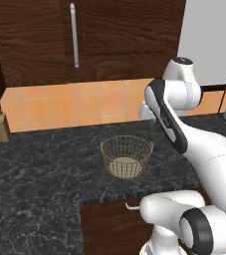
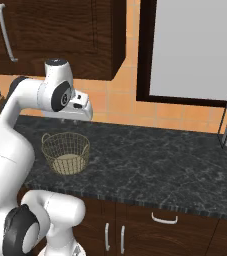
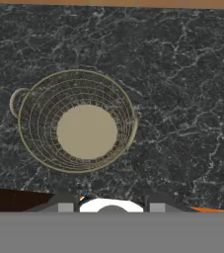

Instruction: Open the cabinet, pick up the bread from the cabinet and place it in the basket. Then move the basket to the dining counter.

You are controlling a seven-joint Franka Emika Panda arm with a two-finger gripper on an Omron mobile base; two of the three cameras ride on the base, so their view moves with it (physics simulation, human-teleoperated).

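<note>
Hand (image 3: 111, 207): pointed down over the table; fingers (image 3: 65, 206) part open, nothing held or touched.
Basket (image 3: 77, 121): below the hand, a little ahead and to one side in the hand view; upright, nothing in it.
Cabinet (image 1: 119, 35): above and beyond the hand, door shut; handle (image 1: 74, 35) vertical.
Bread: judged to be behind that door.
Table (image 2: 150, 155): black marbled, carrying the basket.
Next move: judged a rise to the handle.
</note>
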